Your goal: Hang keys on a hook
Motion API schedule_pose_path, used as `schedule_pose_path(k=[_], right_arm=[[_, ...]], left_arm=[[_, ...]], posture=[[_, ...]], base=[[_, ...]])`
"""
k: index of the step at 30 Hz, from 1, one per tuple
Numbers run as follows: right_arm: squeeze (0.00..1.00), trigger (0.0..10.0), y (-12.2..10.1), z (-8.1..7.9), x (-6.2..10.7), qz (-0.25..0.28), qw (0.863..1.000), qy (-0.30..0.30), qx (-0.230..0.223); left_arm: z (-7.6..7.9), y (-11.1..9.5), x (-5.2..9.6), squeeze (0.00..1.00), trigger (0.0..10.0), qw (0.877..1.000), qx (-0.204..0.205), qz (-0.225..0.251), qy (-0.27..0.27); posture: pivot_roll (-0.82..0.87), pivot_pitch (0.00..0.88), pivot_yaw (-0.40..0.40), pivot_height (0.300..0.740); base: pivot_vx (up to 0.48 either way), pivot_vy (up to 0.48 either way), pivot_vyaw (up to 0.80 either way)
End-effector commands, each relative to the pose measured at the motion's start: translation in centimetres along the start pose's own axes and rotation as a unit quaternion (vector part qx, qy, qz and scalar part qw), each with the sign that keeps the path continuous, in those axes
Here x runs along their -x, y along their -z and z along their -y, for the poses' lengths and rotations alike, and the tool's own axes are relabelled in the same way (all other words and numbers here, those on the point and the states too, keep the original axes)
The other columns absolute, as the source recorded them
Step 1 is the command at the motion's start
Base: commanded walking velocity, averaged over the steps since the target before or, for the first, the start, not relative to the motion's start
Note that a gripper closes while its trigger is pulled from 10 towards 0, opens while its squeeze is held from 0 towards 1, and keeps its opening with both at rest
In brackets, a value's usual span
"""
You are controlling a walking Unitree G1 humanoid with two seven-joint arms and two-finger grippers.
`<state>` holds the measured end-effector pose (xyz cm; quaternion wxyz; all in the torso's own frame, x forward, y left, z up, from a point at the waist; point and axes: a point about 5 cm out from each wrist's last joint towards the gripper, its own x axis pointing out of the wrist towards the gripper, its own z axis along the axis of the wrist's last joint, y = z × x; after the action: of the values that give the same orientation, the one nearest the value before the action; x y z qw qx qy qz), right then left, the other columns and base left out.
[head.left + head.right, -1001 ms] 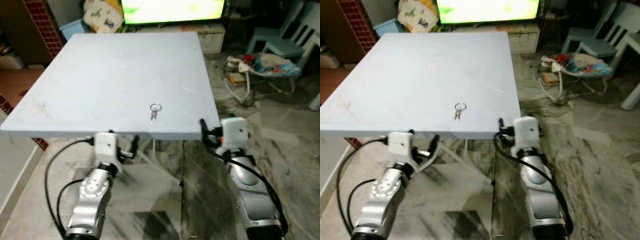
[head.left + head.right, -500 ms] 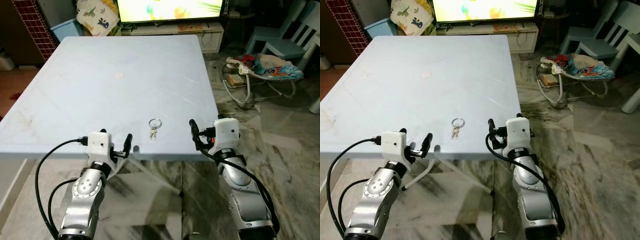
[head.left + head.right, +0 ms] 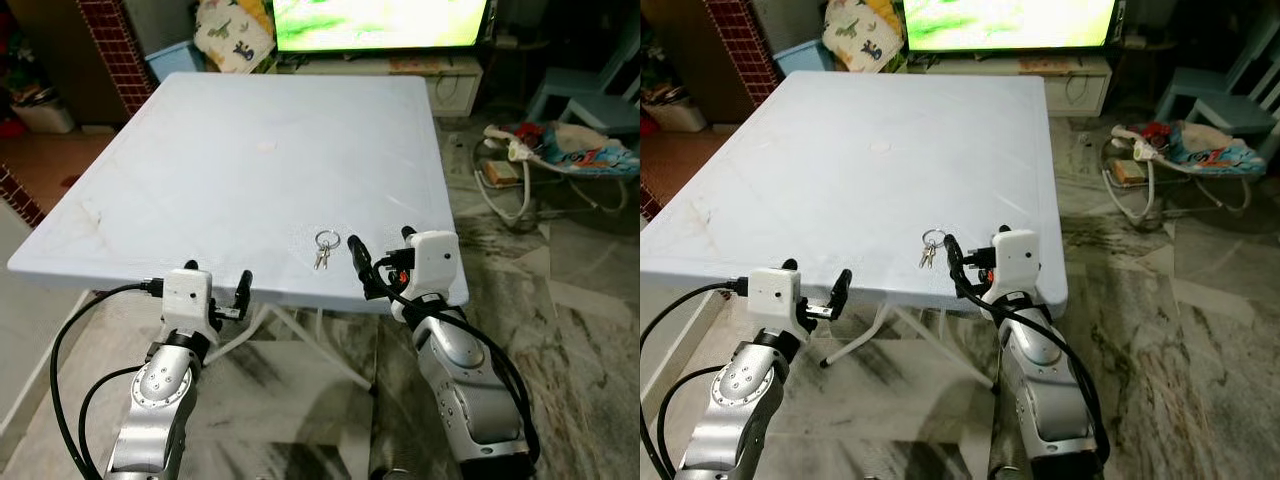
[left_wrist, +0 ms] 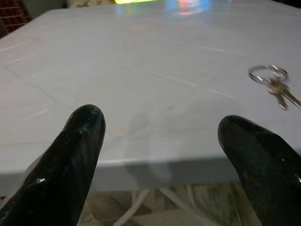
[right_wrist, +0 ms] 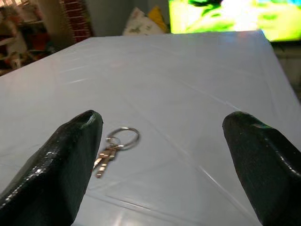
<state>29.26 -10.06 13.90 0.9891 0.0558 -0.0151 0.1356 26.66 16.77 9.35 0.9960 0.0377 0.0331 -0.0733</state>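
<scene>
The keys (image 3: 323, 249) lie flat on the pale blue desk (image 3: 230, 160), near its front edge, a small ring with two or three keys hanging off it toward the robot. From the head views, the right gripper (image 3: 380, 262) is over the front edge of the desk, just beside the keys on their right side, and the jaws stand wide apart and hold nothing. The left gripper (image 3: 217, 291) is lower, just at the front edge of the desk and well to the left of the keys; its jaws are also open and empty. The right wrist view shows what the head views do not: the keys (image 5: 114, 147) are close to one black finger (image 5: 61, 165) of that gripper, not between the two fingers but near the inner side of this one. In the left wrist view the keys (image 4: 273, 84) are further away on the desk surface, beyond the finger (image 4: 256, 162) on that side. Behind the desk a bright green screen (image 3: 380, 22) is on, and a baby bouncer (image 3: 560, 150) stands on the marble floor (image 3: 580, 330) at the right.
</scene>
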Motion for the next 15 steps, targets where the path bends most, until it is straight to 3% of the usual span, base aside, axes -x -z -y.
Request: schedule_pose_path(k=[1, 15], right_arm=[[0.0, 10.0, -0.77, 0.12, -0.38, 0.008, 1.0, 0.01, -0.019], [0.0, 10.0, -0.9, 0.1, -0.89, 0.004, 1.0, 0.005, -0.022]], left_arm=[[-0.9, 0.06, 0.37, 0.0, 10.0, 1.0, -0.012, -0.006, -0.006], [-0.6, -0.05, 0.27, 0.0, 10.0, 1.0, -0.007, -0.007, -0.009]], posture=[[0.02, 0.109, 0.07, 0.74], [0.03, 0.102, 0.063, 0.74]], base=[[0.0, 0.0, 0.0], [0.0, 0.0, 0.0]])
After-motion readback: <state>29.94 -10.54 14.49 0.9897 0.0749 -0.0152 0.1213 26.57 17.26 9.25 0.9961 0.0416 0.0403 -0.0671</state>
